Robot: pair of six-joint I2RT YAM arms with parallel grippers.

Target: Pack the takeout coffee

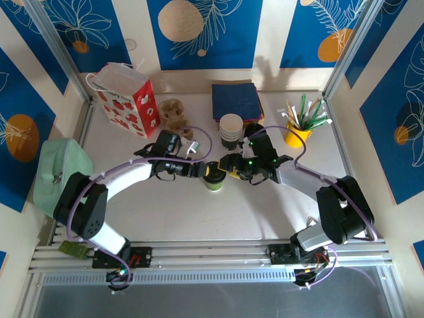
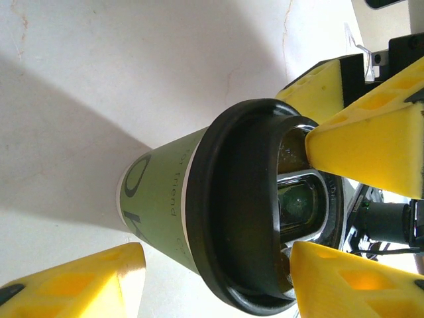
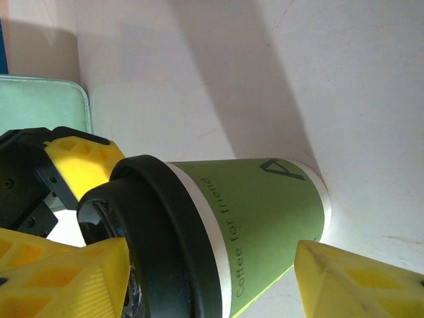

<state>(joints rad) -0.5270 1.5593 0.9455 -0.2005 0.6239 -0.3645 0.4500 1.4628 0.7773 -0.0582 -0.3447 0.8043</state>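
The takeout coffee [image 1: 214,180], a small lime-green paper cup with a black lid, stands upright at the middle of the table. My left gripper [image 1: 205,172] reaches it from the left and my right gripper [image 1: 230,169] from the right, tips meeting over the lid. In the left wrist view the cup [image 2: 159,199] lies across the open left gripper [image 2: 218,252]: one yellow finger is by the lid top, the other low beside the green wall. The right gripper's fingers [image 2: 371,139] rest on the lid there. The right wrist view shows the cup [image 3: 265,212] between the open right gripper [image 3: 212,248], with a left finger [image 3: 79,162] behind the lid.
A flower-print paper bag [image 1: 126,99] stands at the back left beside a cardboard cup carrier [image 1: 173,114]. A stack of white cups [image 1: 231,130], dark napkins [image 1: 236,99] and a yellow cup of stirrers [image 1: 299,129] stand behind. A mint-green case [image 1: 59,173] sits at the left edge.
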